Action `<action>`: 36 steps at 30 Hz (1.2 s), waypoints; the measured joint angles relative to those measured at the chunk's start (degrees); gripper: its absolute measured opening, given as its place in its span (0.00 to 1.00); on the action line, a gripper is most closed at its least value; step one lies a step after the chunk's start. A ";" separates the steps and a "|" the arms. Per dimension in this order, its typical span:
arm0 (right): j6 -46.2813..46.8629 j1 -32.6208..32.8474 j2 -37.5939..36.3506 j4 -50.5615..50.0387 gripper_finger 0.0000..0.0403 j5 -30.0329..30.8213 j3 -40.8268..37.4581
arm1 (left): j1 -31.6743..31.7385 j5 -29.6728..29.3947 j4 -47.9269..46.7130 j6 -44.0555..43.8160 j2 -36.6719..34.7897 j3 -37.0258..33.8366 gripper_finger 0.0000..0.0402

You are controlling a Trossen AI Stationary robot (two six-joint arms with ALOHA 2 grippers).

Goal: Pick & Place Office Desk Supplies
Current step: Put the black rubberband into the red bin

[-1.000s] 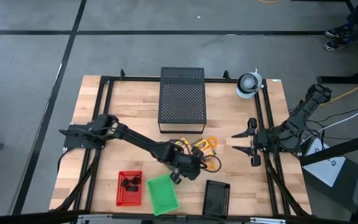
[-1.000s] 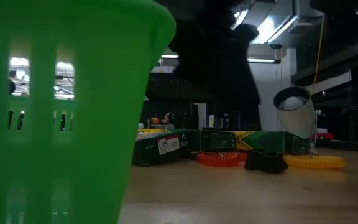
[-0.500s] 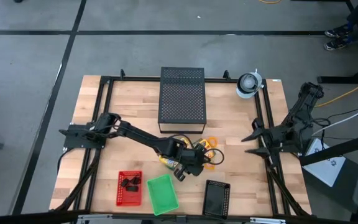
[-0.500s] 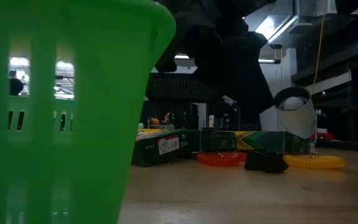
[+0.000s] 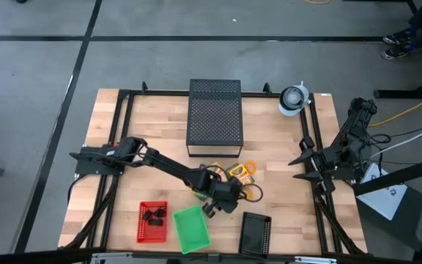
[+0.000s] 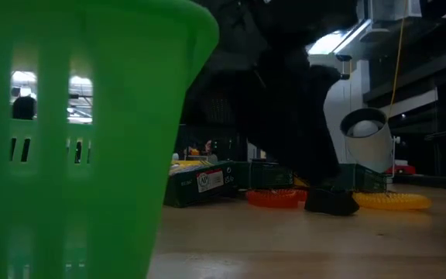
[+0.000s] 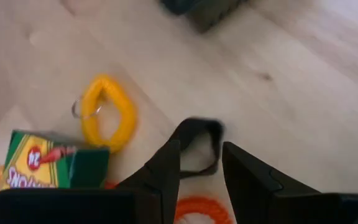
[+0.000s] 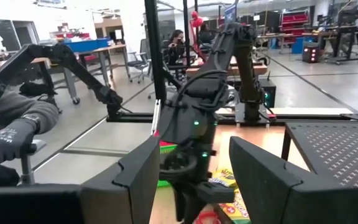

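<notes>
A small black clip [image 7: 197,146] lies on the wooden table beside a yellow ring [image 7: 107,112], an orange ring [image 7: 204,208] and a yellow-and-green crayon box [image 7: 55,165]. My left gripper [image 7: 201,149] is open and comes down on the clip from above, one fingertip on each side of it. In the low view the dark arm stands over the clip [image 6: 331,201]. Crayon boxes [image 5: 242,173] lie mid-table. My right gripper [image 5: 299,167] is open at the table's right edge, holding nothing. My left gripper has the black clip's sides [image 7: 188,134] between its two fingertips, slanting down from above. The clip lies flat on the table. I cannot tell whether the fingers touch it.
A large black perforated box [image 5: 214,117] stands at the far middle, with a white roll [image 5: 294,99] at the far right. Along the near edge stand a red tray [image 5: 152,220] with black clips, a green basket [image 5: 191,229] and a black mesh tray [image 5: 255,233].
My left gripper has gone down onto the black clip, its fingers as wide apart as before. My right gripper has drawn back toward the table's right edge, risen a little and turned.
</notes>
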 joint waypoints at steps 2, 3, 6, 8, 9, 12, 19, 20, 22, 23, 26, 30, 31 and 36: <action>0.44 0.00 0.00 -0.23 0.49 -0.04 0.00 | 0.35 -0.02 0.70 -0.17 0.00 0.01 0.29; 0.79 0.00 0.00 -0.58 0.49 -0.03 0.00 | 0.53 -0.01 0.91 -0.20 -0.01 0.07 0.29; 1.24 0.00 0.00 -0.99 0.49 -0.04 0.00 | 0.78 0.43 0.64 -0.22 -0.01 0.05 0.29; 1.49 0.00 0.00 -0.95 0.49 -0.04 0.00 | 0.78 1.18 0.72 -0.20 0.06 0.04 0.29; 1.49 0.00 0.00 -0.95 0.49 -0.04 0.00 | 0.78 1.54 1.26 -0.18 0.48 0.06 0.29; 1.49 0.00 0.00 -0.90 0.49 -0.02 0.00 | 0.70 2.15 0.91 -0.20 0.93 -0.02 0.29; 1.49 0.00 0.00 -0.89 0.49 0.00 -0.02 | 0.65 3.49 1.32 -0.42 1.85 0.02 0.29; 1.49 0.00 0.00 -0.89 0.49 0.00 -0.01 | 0.65 3.51 1.47 -0.42 2.05 0.02 0.29; 1.49 0.00 0.00 -0.89 0.49 0.02 -0.02 | 0.73 3.96 1.14 -0.44 2.16 0.02 0.29; 1.49 0.00 0.00 -0.89 0.49 0.02 -0.01 | 0.73 4.50 1.14 -0.47 2.16 0.02 0.29; 1.54 0.00 0.00 -0.89 0.49 0.06 -0.02 | 0.71 4.64 1.23 -0.49 2.16 0.02 0.29; 2.19 0.00 0.00 -0.89 0.49 0.22 -0.02 | 0.82 4.35 1.21 -0.40 2.17 0.02 0.28; 2.19 0.00 0.00 -0.89 0.49 0.20 -0.02 | 0.85 4.05 1.26 -0.15 2.44 0.04 0.26; 2.22 0.00 0.00 -0.89 0.49 0.22 -0.02 | 0.82 3.05 1.32 0.93 2.75 0.06 0.10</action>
